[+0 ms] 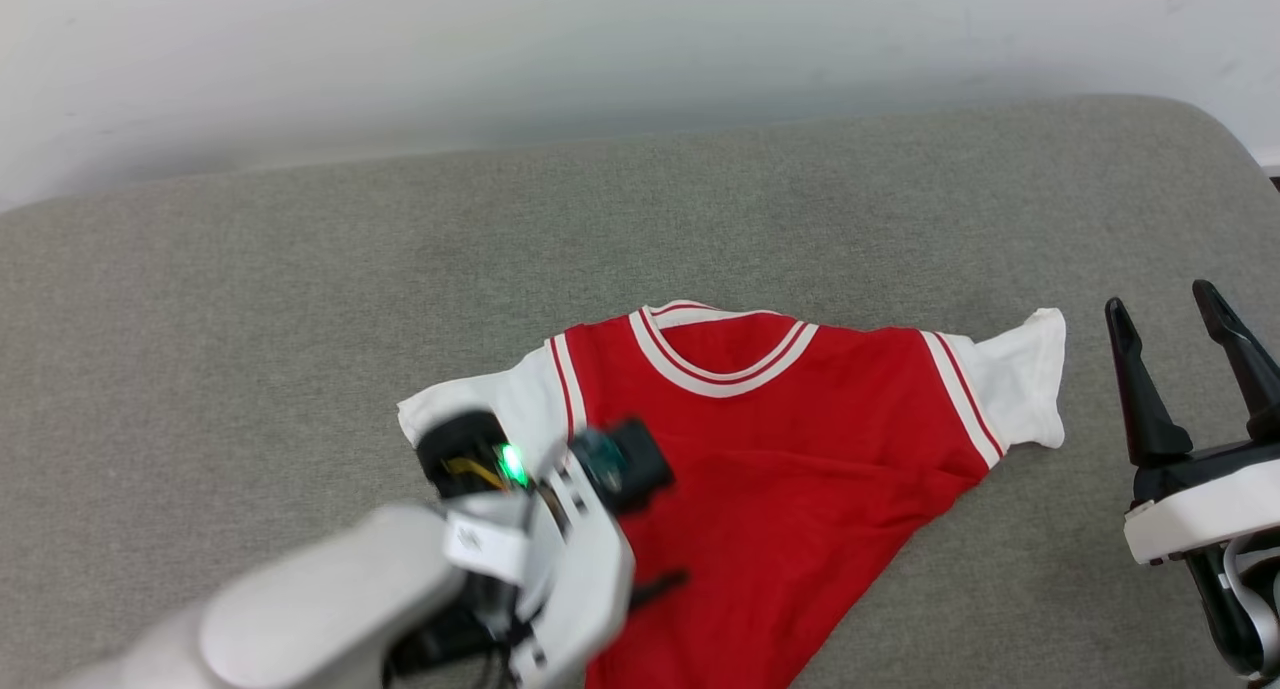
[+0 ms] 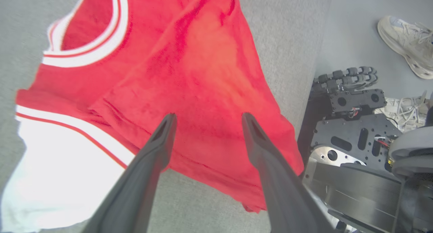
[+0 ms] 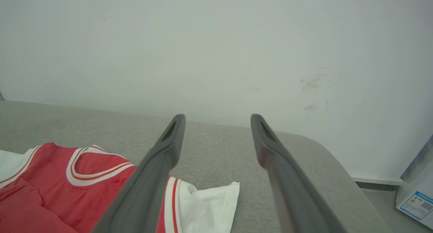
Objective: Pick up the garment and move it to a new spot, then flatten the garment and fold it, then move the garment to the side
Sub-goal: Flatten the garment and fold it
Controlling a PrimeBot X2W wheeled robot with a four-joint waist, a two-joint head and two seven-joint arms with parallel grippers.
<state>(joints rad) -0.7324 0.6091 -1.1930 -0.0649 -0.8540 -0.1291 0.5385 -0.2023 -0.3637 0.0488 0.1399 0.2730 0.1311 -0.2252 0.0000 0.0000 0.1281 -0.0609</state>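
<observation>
The garment (image 1: 800, 429) is a red shirt with white sleeves and striped trim, lying on the grey cushion (image 1: 300, 299) with its collar toward the wall. Its lower body is drawn into a slanting fold that narrows toward the front edge. My left arm (image 1: 540, 539) is blurred over the garment's left sleeve and lower left side. In the left wrist view my left gripper (image 2: 206, 119) stands open just above the red cloth of the garment (image 2: 189, 57), with nothing between its fingers. My right gripper (image 1: 1160, 304) is open to the right of the right sleeve, clear of the garment (image 3: 50, 179).
A white wall (image 1: 600, 49) runs behind the cushion. The robot's dark base (image 2: 355, 141) stands at the cushion's front edge, and a person's pale shoes (image 2: 406, 40) are on the floor beyond it. A labelled box (image 3: 416, 199) sits past the cushion's right end.
</observation>
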